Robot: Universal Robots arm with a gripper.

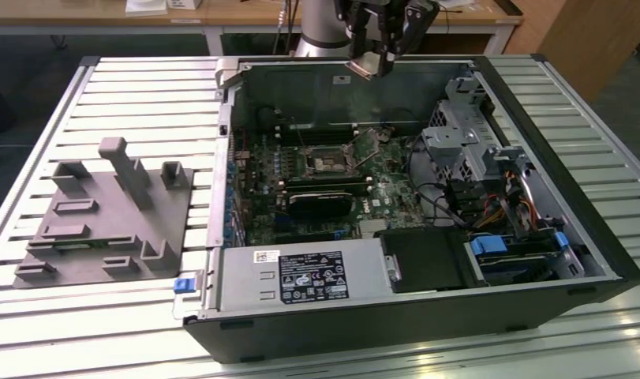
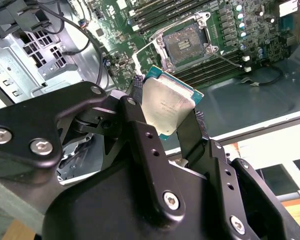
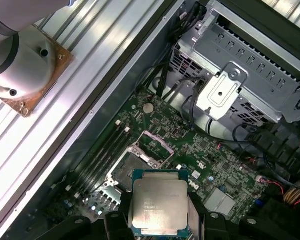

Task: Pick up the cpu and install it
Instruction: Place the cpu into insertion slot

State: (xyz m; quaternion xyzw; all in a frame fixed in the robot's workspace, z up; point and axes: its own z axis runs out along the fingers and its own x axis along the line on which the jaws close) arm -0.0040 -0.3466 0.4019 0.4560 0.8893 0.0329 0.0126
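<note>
Pinching the cpu (image 3: 159, 205) by its edges, the tool (image 1: 368, 65) hangs clear above the socket (image 2: 185, 45).

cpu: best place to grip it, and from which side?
By two opposite edges, as the gripper holds the cpu now: its fingers pinch across the flat square from the sides, leaving the metal lid bare. It is thin and flat, so its straight parallel edges suit the fingers best.

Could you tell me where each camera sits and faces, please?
Exterior view: off the arm, looking down into the open case; gripper hangs above it.
First wrist view: on the wrist, facing the motherboard; gripper holds the cpu.
Second wrist view: on the wrist, behind the gripper's black links.
Both wrist views share cpu and socket.
</note>
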